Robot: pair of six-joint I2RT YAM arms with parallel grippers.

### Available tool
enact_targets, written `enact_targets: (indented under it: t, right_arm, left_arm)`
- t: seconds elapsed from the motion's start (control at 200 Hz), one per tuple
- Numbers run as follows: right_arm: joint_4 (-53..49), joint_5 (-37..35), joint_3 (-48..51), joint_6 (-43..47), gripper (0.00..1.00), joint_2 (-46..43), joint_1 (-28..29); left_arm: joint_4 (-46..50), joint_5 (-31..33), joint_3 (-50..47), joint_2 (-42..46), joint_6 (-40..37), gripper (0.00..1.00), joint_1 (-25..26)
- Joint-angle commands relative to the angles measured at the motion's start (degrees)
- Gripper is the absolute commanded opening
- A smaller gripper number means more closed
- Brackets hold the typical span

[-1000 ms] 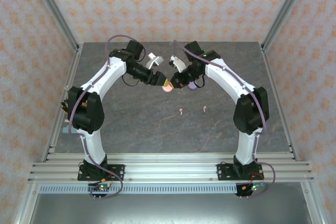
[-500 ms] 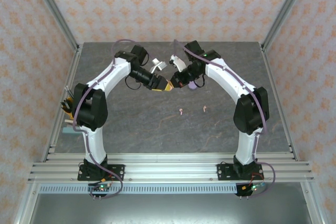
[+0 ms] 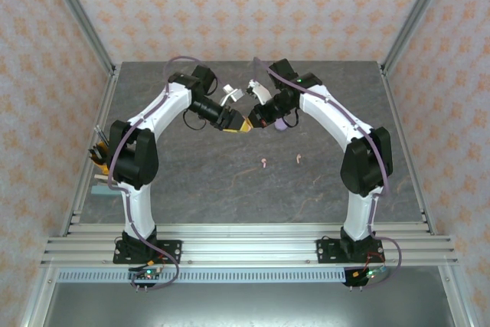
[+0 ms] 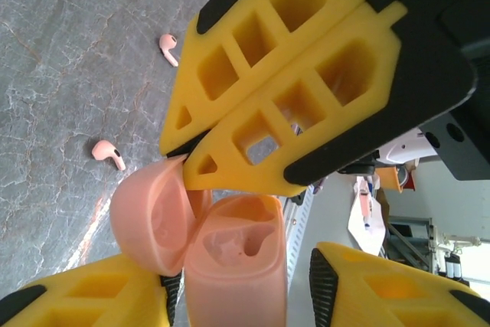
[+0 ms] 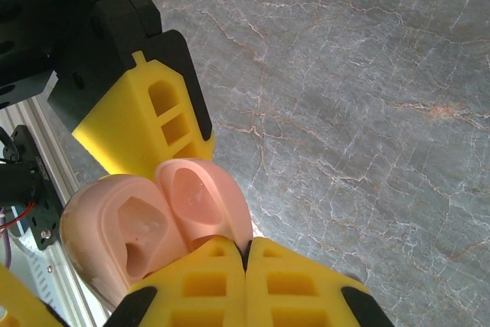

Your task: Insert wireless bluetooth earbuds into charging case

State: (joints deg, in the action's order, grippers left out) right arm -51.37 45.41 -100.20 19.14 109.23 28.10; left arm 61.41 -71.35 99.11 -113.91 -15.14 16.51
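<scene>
The pink charging case point(image 4: 237, 266) hangs open in the air between both grippers, its lid point(image 4: 149, 220) swung aside and its wells bare. My right gripper point(image 5: 246, 246) is shut on the edge of the lid point(image 5: 203, 197). My left gripper point(image 4: 241, 281) straddles the case body: one finger point(image 4: 76, 304) lies against the lid side, the other finger point(image 4: 398, 289) stands a small gap away. Two pale pink earbuds point(image 3: 264, 162) point(image 3: 297, 159) lie on the table nearer the arm bases; the left wrist view shows them as earbuds point(image 4: 169, 47) point(image 4: 108, 154).
A lilac case point(image 3: 281, 123) sits on the grey table just right of the right gripper. Some tools point(image 3: 99, 157) rest at the table's left edge. Metal frame posts and patterned walls close in the table on three sides.
My left arm has shifted slightly right, its gripper still beside the right one at the pink case. Its jaws have narrowed around the case body. The right arm has stayed put.
</scene>
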Motion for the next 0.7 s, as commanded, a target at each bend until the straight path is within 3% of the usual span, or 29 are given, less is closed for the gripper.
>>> enact_targets:
  t: [0.0, 0.4, 0.696]
  right_arm:
    - [1.2, 1.1, 0.0, 0.4, 0.00, -2.6, 0.4]
    - [1.1, 0.8, -0.3, 0.4, 0.00, -2.4, 0.6]
    - [1.0, -0.1, -0.3, 0.3, 0.00, -2.3, 0.6]
  left_arm:
    - [1.1, -0.9, 1.9, -1.1, -0.6, 0.46, 0.6]
    - [1.0, -0.7, 2.0, -1.7, -0.5, 0.38, 1.1]
    - [0.9, -0.9, 2.4, -1.8, -0.4, 0.21, 1.1]
